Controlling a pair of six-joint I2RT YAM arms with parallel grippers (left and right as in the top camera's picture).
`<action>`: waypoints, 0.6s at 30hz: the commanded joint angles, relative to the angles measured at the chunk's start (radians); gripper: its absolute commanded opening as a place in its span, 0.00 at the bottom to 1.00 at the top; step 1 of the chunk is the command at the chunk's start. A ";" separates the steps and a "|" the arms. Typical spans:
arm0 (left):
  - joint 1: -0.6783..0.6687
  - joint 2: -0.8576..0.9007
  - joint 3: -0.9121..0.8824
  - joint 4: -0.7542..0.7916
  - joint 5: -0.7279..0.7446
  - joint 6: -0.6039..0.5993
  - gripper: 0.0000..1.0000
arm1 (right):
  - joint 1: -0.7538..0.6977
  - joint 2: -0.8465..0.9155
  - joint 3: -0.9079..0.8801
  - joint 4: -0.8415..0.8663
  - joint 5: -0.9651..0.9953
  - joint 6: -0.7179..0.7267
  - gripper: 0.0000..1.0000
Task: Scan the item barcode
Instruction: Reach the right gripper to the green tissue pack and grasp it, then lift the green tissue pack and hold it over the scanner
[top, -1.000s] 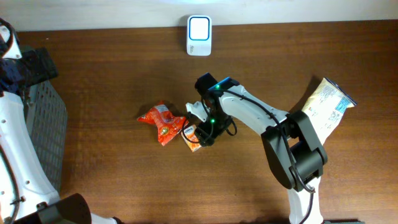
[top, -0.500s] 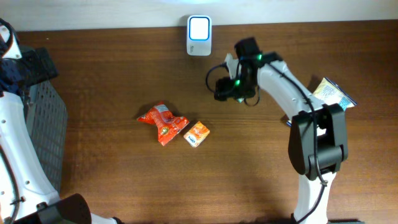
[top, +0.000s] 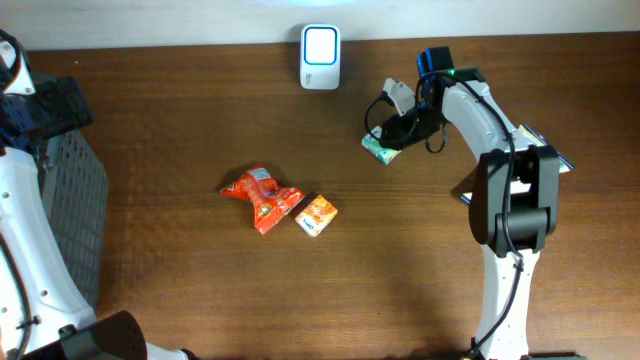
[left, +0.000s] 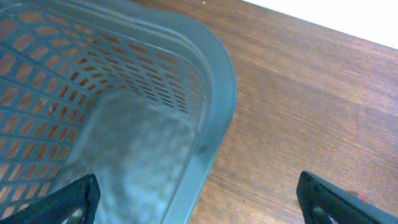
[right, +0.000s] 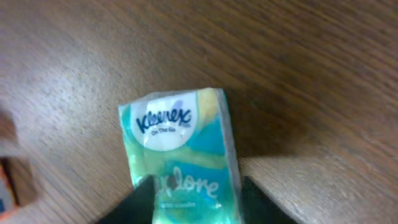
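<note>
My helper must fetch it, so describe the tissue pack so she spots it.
Find the white scanner at the far edge of the table; right of it, the right gripper is closing on a Kleenex pack. Unlike the red packet and orange box, it is teal and yellow.

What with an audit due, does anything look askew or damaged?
Nothing spilled. The red pouch is crumpled, the orange box lies askew beside it, and the bag sits partly under the right arm.

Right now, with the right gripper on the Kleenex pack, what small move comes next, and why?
Probably finish closing the fingers on the Kleenex pack, before turning its barcode to the lit window. The right gripper is still closing on the pack's end, and the scanner stands well apart from it.
</note>
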 joint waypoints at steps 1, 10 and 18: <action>0.003 -0.015 0.004 -0.001 0.007 -0.010 0.99 | -0.003 0.018 -0.001 0.002 -0.057 0.016 0.30; 0.003 -0.015 0.004 0.000 0.007 -0.010 0.99 | 0.006 0.029 -0.072 0.006 -0.072 0.312 0.27; 0.003 -0.015 0.004 -0.001 0.007 -0.010 0.99 | 0.001 0.028 -0.126 0.014 -0.155 0.389 0.04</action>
